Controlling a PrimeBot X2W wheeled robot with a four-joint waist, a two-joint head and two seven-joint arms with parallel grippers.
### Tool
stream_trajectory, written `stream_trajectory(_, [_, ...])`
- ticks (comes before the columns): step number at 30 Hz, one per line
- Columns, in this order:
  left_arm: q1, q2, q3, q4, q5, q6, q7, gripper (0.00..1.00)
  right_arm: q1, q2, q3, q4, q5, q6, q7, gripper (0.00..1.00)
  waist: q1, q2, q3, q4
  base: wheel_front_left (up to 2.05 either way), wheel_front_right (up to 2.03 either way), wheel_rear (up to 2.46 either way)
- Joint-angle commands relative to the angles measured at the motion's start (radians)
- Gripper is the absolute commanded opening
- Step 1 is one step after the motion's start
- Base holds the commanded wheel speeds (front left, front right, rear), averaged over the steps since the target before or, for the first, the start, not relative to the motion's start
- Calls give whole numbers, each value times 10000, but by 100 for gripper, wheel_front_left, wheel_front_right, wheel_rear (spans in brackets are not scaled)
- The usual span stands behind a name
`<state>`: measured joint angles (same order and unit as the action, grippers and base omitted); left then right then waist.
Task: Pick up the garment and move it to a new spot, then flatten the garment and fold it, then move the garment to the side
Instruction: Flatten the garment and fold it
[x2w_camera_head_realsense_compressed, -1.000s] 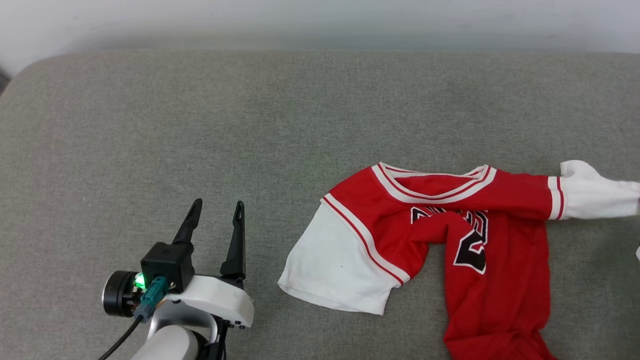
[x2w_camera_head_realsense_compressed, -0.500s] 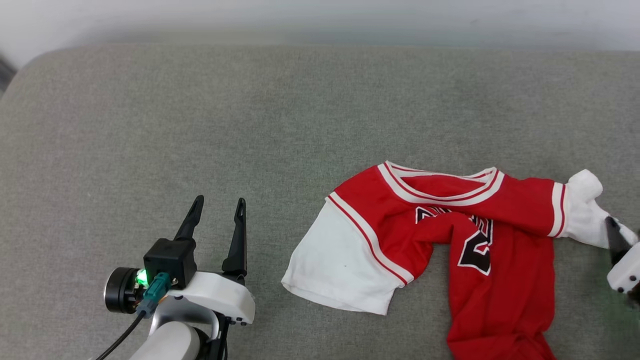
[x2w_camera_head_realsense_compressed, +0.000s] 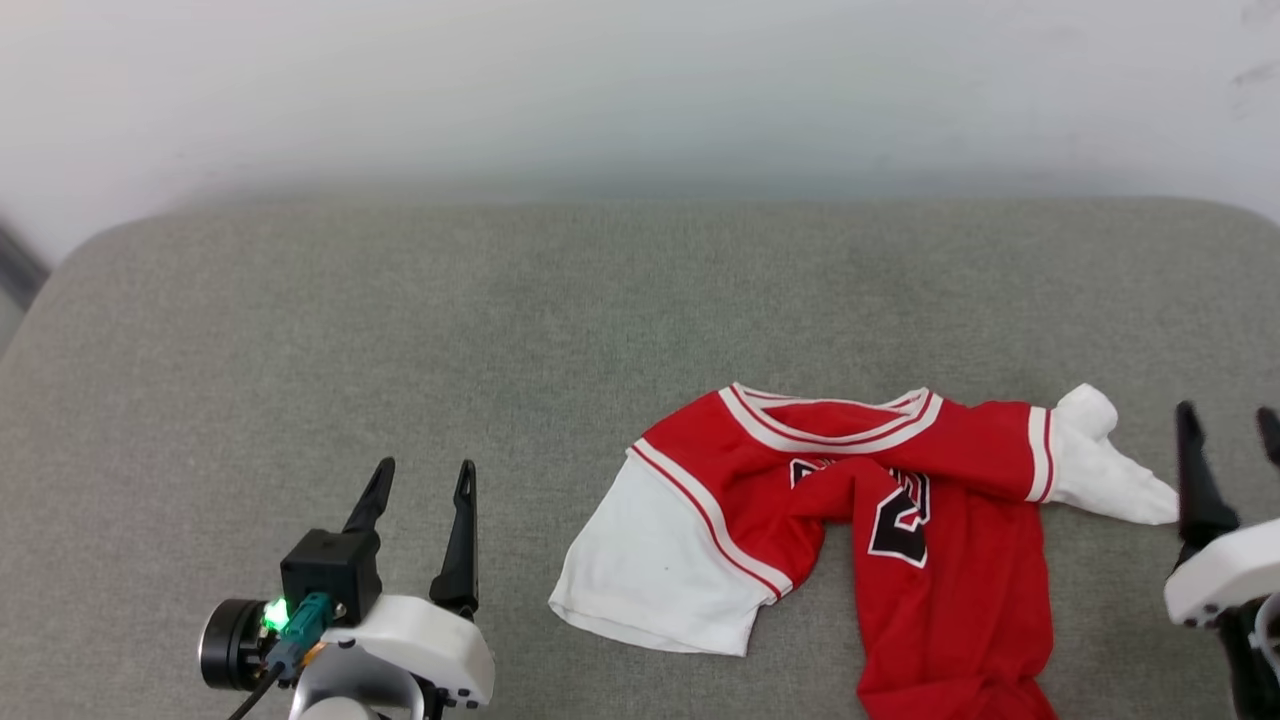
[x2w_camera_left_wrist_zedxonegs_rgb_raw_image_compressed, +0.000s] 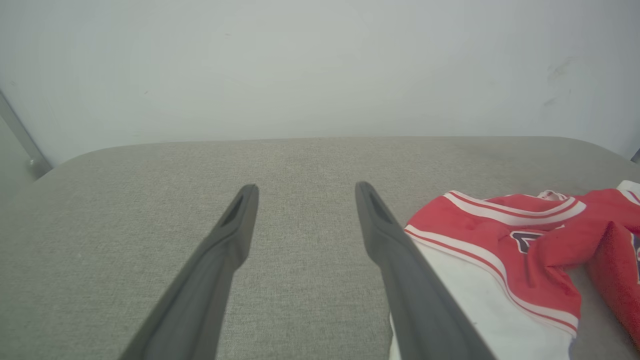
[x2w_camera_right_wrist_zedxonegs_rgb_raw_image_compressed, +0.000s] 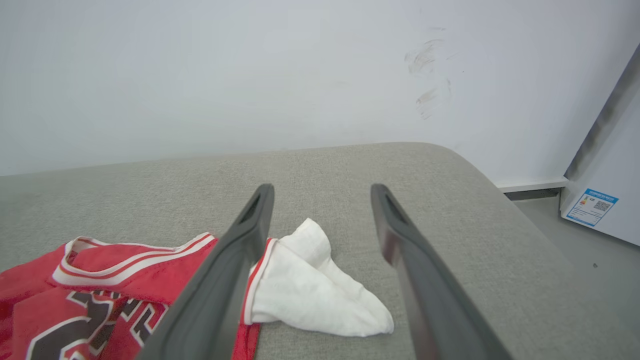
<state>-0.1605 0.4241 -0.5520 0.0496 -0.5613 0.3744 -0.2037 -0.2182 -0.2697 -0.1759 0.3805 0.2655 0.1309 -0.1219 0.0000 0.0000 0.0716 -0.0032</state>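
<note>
We judge this the flattening step: the garment (x2w_camera_head_realsense_compressed: 940, 560) lies rumpled by the front edge of the cushion (x2w_camera_head_realsense_compressed: 500, 330), towards its right corner. Our left gripper (x2w_camera_head_realsense_compressed: 425, 467) and right gripper (x2w_camera_head_realsense_compressed: 1228, 412) both stand spread, empty, flanking it. Next, each must pinch its side and pull outward

You get bright, even, soft light with only faint shadows. The wall (x2w_camera_head_realsense_compressed: 640, 90) washes out pale at the top of frame. Wrist views bend at the edges; the near fingers (x2w_camera_left_wrist_zedxonegs_rgb_raw_image_compressed: 195, 300) look soft.
</note>
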Motion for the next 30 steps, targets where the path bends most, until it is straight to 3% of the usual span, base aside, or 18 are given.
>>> stream_trajectory(1, [169,41,-28,-61,-39,53,50,100,426,147,127,-444,-115,-3,-16,100,0,0,-344,-69,0,0,0])
stream_trajectory(12, [560,231,-19,-166,-223,152,215,100,2375,905,807,-3278,-534,-3,716,100,0,0,-819,-122,0,0,0])
stream_trajectory(16, [256,286,-113,-94,-329,-71,535,100,2704,1062,883,-3976,-496,-3,992,100,0,0,-777,-193,0,0,0])
stream_trajectory(24, [-1520,285,-1135,342,-665,-1288,3230,100,2421,1032,848,-4738,-521,-3,1208,100,0,0,38,-289,0,0,0])
stream_trajectory(30, [-2360,321,-1711,793,-986,-1807,5164,100,2052,1084,888,-4823,-451,-3,1101,100,0,0,749,-493,0,0,0])
